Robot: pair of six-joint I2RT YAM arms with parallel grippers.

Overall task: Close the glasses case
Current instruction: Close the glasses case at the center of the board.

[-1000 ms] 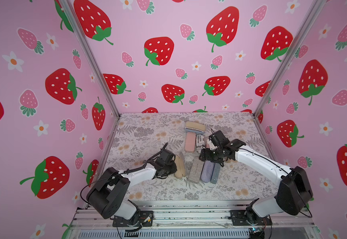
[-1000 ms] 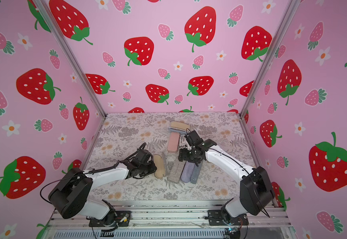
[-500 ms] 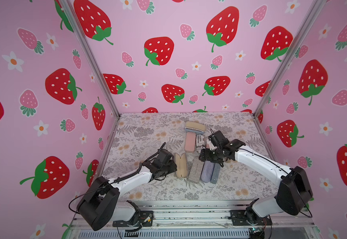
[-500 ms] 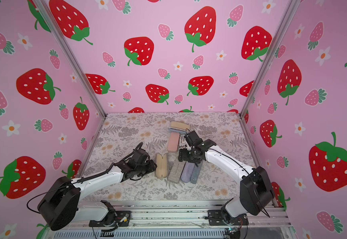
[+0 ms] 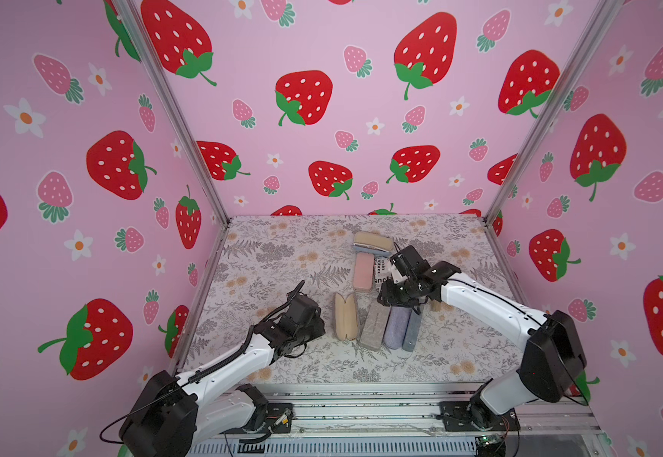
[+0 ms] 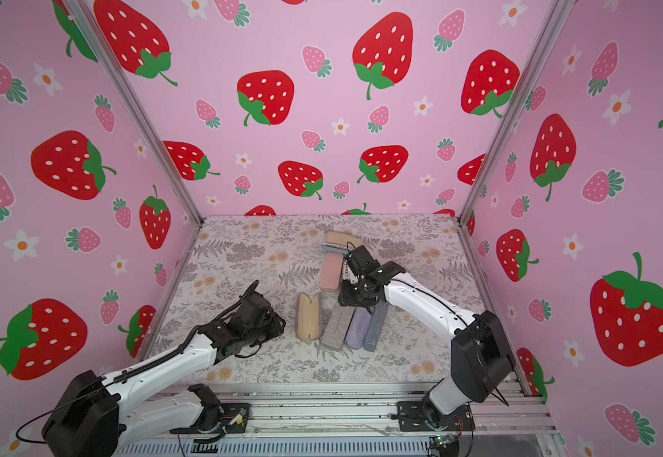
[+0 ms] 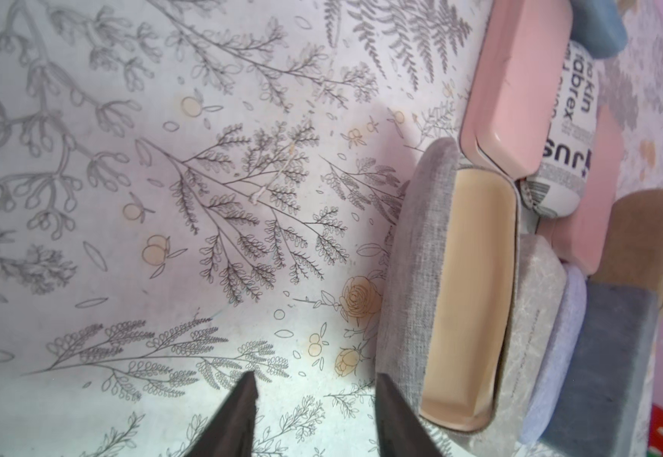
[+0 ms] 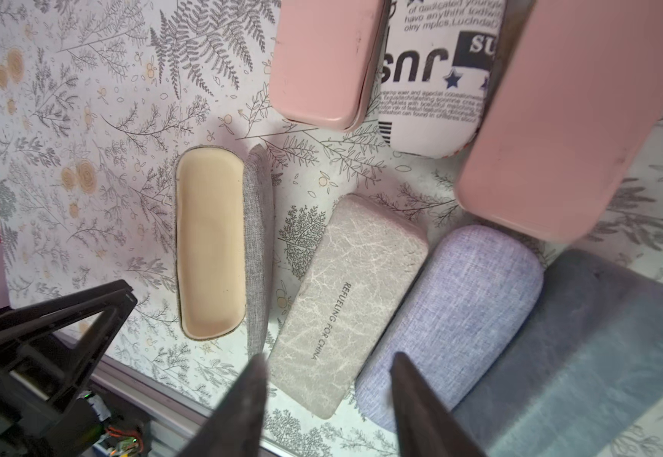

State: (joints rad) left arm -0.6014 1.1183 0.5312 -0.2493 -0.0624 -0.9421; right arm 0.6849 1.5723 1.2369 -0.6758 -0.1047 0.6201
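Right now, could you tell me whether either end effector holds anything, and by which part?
Nothing is held: the left end effector and the right end effector are both empty.

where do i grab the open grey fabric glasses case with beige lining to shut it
Pinch across the two grey outer shells of the open grey fabric glasses case near mid-length, coming down from above. Its halves seem to stand in a V with the beige lining up, so a squeeze should fold them.

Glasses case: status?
Left gripper open, empty, beside case. Right gripper open over marbled case. Case not closed, lining showing. Marbled case close alongside.
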